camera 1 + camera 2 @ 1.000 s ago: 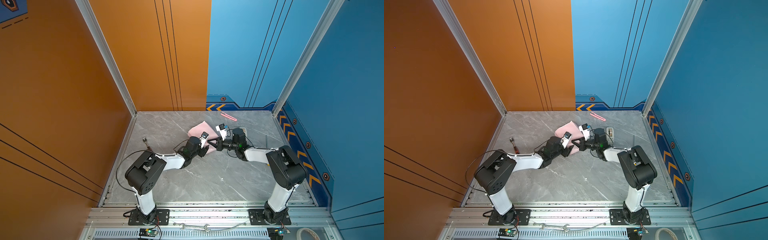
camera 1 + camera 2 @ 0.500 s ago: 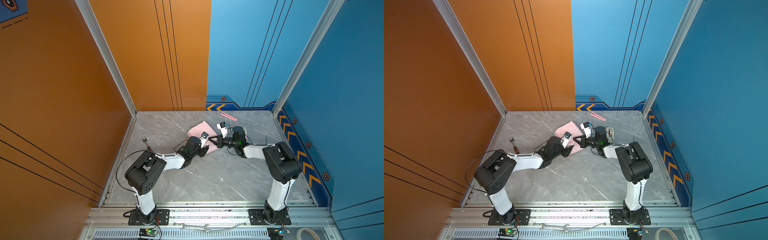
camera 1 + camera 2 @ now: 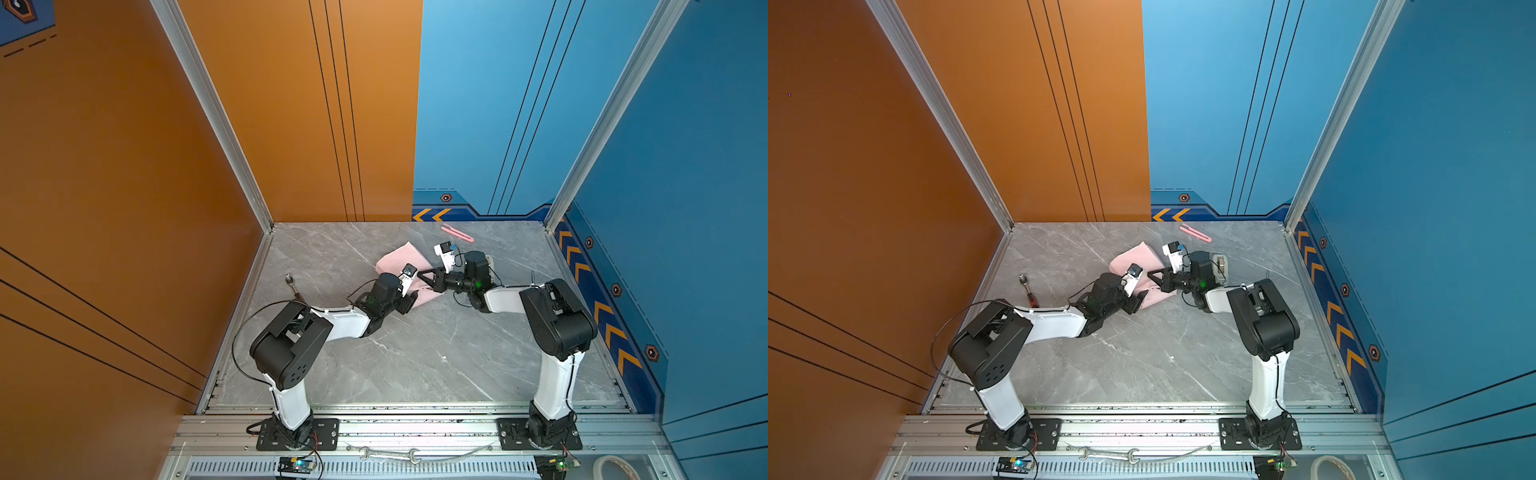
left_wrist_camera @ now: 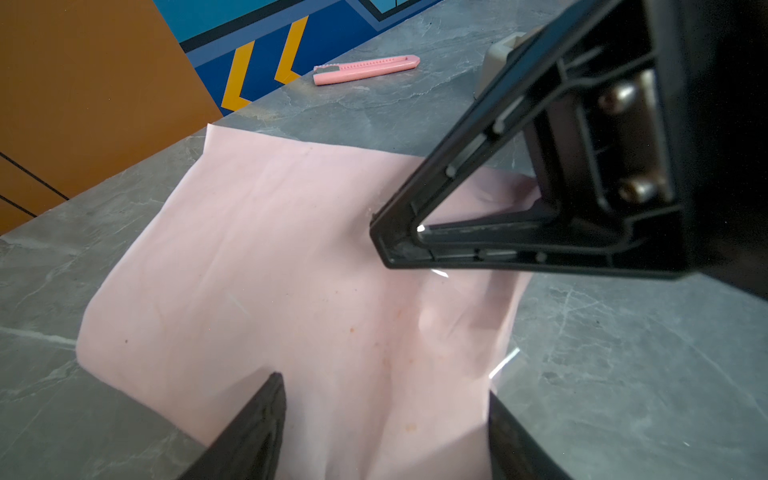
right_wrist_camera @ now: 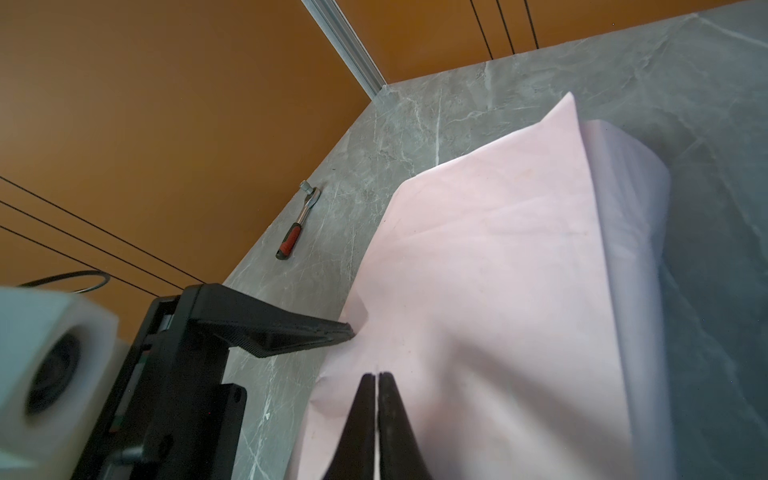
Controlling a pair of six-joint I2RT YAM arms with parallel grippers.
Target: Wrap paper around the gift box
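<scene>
In slid the right gripper [image 3: 420, 274] from 3 o'clock, fingers pinched together, onto the pink paper [image 3: 395, 259] at 12 o'clock on the table [image 3: 415, 353]. The left gripper [image 4: 382, 386] straddled it, jaws spread. The gift box was hidden, presumably underneath; a fold looked pressed down.
</scene>
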